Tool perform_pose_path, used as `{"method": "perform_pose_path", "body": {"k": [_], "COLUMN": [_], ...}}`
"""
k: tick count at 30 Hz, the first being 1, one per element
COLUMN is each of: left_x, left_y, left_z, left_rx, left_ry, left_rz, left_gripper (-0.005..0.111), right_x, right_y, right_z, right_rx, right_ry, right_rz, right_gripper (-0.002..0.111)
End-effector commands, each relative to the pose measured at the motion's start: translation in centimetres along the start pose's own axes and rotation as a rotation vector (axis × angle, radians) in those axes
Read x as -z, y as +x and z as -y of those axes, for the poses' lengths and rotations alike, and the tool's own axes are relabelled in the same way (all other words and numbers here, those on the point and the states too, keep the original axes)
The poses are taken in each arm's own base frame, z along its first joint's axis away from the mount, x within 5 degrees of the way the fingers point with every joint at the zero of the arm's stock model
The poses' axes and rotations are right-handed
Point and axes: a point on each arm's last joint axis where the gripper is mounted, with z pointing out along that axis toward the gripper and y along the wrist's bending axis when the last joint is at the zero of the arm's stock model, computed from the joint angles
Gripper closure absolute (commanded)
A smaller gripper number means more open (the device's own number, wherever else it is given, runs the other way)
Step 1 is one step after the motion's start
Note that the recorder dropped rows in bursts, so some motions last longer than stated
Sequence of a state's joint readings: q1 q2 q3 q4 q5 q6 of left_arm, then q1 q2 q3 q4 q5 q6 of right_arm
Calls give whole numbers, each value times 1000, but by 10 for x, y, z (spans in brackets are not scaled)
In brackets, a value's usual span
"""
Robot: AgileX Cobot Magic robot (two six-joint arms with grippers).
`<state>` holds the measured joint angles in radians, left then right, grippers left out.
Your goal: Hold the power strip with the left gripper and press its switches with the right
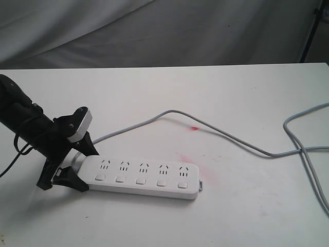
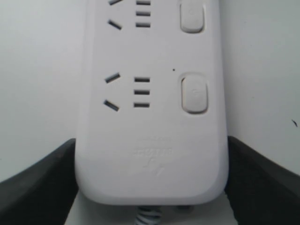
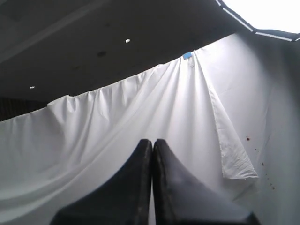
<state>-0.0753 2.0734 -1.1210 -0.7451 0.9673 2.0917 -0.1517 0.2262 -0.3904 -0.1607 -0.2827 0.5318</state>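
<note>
The white power strip (image 1: 141, 177) lies flat on the white table (image 1: 231, 206), its row of square switches (image 1: 140, 180) along the near side. My left gripper (image 1: 85, 167) straddles the strip's left, cord end, one black finger against each long side, shut on it. In the left wrist view the power strip (image 2: 150, 140) fills the space between the fingers (image 2: 42, 183), with two switches (image 2: 194, 93) showing. My right gripper (image 3: 152, 143) is out of the exterior view; its fingers are pressed together, empty, and face a white cloth backdrop.
The grey cord (image 1: 226, 135) runs from the strip's left end across the table and loops at the right edge (image 1: 303, 149). Red stains (image 1: 194, 128) mark the table behind the strip. A grey cloth (image 1: 154, 31) hangs behind the table.
</note>
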Motion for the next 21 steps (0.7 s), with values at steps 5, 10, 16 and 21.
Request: {"method": "perform_pose_path", "body": {"k": [5, 10, 16, 21], "left_x": [-1, -1, -1, -1], "left_y": [-2, -2, -2, -2], "left_z": [1, 1, 1, 1], "left_rx": [-2, -2, -2, -2], "left_ry": [1, 1, 1, 1], "left_rz": [2, 2, 2, 2], "left_gripper": [107, 107, 107, 107], "right_x": [-63, -103, -146, -178], "right_y": [-23, -28, -21, -8], "right_z": [-19, -26, -32, -36], "right_rx": [137, 220, 328, 322], "right_ry": [-105, -170, -271, -366], "right_rz": [-116, -173, -296, -462], "right_gripper": [108, 108, 108, 108]}}
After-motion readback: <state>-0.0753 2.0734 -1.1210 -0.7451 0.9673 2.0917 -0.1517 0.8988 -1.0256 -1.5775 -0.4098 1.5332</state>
